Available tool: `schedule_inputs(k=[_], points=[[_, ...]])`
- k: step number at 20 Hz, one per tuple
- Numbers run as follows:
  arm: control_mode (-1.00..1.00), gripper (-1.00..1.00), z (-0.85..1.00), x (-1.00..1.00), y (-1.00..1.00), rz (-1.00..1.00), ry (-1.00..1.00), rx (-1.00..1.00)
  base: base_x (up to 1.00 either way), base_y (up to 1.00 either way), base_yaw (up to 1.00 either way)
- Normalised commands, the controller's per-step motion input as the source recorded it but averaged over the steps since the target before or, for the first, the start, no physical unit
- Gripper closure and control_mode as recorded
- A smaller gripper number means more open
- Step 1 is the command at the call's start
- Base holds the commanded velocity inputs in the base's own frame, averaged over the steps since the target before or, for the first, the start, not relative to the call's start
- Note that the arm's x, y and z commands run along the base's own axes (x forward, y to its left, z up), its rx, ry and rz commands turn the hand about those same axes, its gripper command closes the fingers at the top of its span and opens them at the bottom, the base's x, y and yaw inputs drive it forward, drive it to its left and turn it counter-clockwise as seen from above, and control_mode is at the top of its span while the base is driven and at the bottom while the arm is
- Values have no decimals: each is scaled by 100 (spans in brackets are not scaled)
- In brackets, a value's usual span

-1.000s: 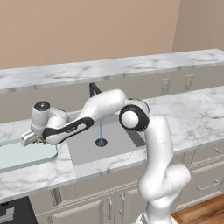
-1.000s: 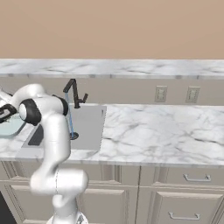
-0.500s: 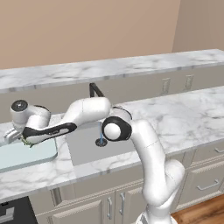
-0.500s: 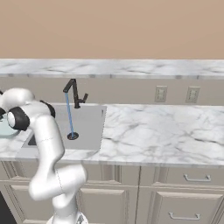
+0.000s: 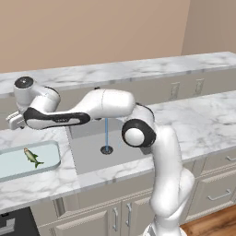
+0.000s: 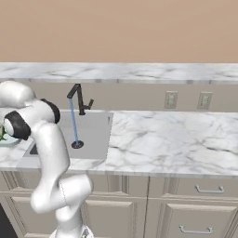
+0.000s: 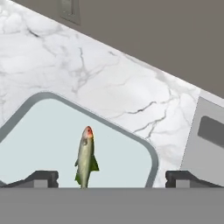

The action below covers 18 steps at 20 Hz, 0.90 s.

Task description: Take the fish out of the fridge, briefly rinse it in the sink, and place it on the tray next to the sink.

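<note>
We see the fish (image 5: pixel 32 157) lying free in the tray (image 5: pixel 51 163), on the table (image 5: pixel 41 186) near its front edge, left of the sink (image 5: pixel 92 154). Our fingers (image 7: pixel 43 177) hang spread wide above it, grasping nothing.

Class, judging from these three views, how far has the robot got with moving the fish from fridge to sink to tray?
Done: the fish lies inside the tray beside the sink, so the placing looks complete. In hand: nothing; the end effector hovers above the fish with its fingertips wide apart, touching nothing. Left: water runs from the faucet into the basin, and the arm is stretched over the tray.
</note>
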Motion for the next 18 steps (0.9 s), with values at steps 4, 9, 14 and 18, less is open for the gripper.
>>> schedule_inputs(k=[4,9,14,18], points=[[-100,-100,-6,-92,-100,1,-13,21,0,0,0],[-100,-100,-53,-92,-100,0,-11,28,0,0,0],[-100,-100,-93,-98,-100,0,-11,28,0,0,0],[-100,-100,-28,-38,-60,-18,8,14,0,0,0]])
